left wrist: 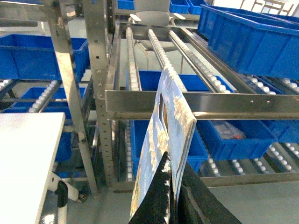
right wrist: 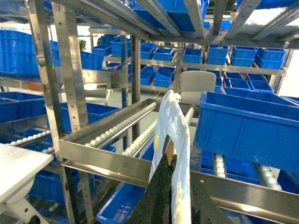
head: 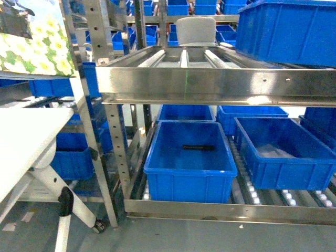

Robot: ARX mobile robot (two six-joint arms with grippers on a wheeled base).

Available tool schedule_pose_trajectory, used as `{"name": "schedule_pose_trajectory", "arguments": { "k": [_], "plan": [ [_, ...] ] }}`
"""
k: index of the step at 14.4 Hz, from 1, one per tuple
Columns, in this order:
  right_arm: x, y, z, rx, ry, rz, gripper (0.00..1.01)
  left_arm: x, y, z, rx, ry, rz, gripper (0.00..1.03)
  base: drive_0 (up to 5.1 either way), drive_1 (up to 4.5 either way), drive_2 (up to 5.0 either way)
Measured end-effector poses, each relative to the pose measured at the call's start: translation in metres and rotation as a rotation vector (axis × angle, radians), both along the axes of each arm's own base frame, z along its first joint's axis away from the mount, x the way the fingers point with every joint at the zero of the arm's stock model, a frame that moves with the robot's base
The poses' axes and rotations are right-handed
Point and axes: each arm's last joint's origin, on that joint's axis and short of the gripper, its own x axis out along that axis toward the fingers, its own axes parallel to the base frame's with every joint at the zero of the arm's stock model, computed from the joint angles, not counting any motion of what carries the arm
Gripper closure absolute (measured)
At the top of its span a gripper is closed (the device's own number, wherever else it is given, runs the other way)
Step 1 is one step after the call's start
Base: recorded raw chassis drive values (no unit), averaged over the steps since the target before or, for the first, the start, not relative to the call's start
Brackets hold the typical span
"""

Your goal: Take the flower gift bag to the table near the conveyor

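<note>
The left gripper (left wrist: 174, 186) pinches the thin edge of the flower gift bag (left wrist: 166, 135), and the right gripper (right wrist: 170, 175) pinches its thin edge too. The flat, glossy paper bag hangs ahead of both grippers, before the steel roller conveyor (left wrist: 196, 100). Judged next: keep both pinches firm, carry it leftward and lower it onto the smooth white table (left wrist: 25, 154).

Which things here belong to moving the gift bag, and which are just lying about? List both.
Job in hand:
flower gift bag, clamped by the left end effector and the right end effector
white table
roller conveyor

Lying about:
blue bins
black object inside the front bin
pale chair behind the conveyor
</note>
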Motion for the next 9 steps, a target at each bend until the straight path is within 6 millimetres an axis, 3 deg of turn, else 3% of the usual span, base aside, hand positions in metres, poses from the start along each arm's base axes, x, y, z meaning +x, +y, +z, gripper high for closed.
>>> {"name": "schedule_pose_trajectory", "arguments": {
  "k": [9],
  "plan": [
    [0.0000,0.0000,-0.0001,0.000,0.000,0.000,0.99,0.0003,0.0000,-0.0002,0.000,0.001,0.001,1.01,-5.0,2.45,2.5]
  ]
}}
